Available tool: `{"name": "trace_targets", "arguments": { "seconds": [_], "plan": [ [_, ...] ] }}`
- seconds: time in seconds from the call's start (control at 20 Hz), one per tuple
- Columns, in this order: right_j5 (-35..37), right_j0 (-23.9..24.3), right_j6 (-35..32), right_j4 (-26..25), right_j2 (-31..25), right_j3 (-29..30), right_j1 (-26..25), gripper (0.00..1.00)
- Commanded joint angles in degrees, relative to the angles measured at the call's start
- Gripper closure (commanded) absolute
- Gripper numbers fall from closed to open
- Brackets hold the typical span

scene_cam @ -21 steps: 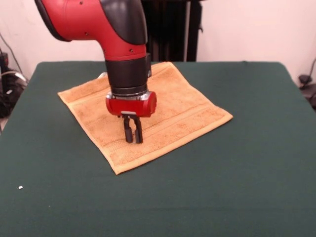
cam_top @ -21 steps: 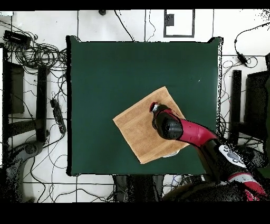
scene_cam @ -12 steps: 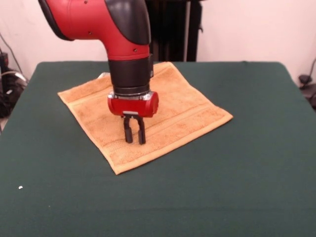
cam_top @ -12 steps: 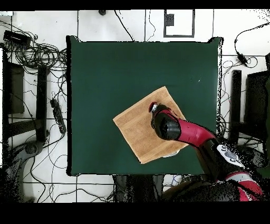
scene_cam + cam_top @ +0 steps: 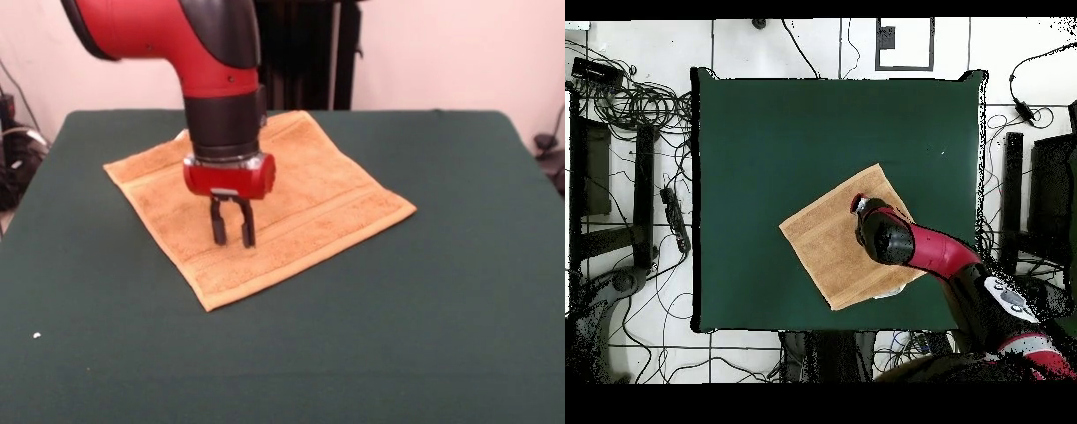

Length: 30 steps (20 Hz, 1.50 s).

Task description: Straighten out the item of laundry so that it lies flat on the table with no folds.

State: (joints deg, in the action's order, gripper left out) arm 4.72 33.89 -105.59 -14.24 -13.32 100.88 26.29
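One golden-tan towel (image 5: 265, 199) lies spread on the dark green surface (image 5: 424, 309), turned so that its corners point like a diamond toward the edges. In the front view it looks flat, with woven band stripes running along two of its sides and no fold showing in the uncovered part; its far portion is hidden behind the arm. The red and black arm (image 5: 212, 79) comes down over the towel, and the gripper (image 5: 231, 233) points straight down above the towel's middle area, near the banded edge that faces the camera. Its two dark fingers (image 5: 217, 228) stand a little apart with a gap between them, released and grasping nothing, their tips close to the cloth; whether they touch it cannot be told. In the overhead view the towel (image 5: 830, 245) sits in the half of the surface (image 5: 765, 140) nearer the robot's base, and the arm (image 5: 915, 248) covers its right part. Cables lie on the floor (image 5: 635, 100) beside the surface.
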Motion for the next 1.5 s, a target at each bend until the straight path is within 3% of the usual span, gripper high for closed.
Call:
{"name": "trace_targets", "arguments": {
  "seconds": [0.05, 0.55, 0.9, 1.5],
  "plan": [
    [18.67, 1.74, -1.91, 4.20, -2.87, 4.44, 13.18, 0.00],
    [30.49, 6.07, 2.47, 4.15, -6.32, 4.89, 21.65, 0.00],
    [19.19, 6.92, -2.88, 3.44, -9.16, 7.87, 16.41, 0.00],
    [10.02, 6.43, -8.40, 7.03, -12.43, 9.27, 11.56, 0.00]
  ]
}}
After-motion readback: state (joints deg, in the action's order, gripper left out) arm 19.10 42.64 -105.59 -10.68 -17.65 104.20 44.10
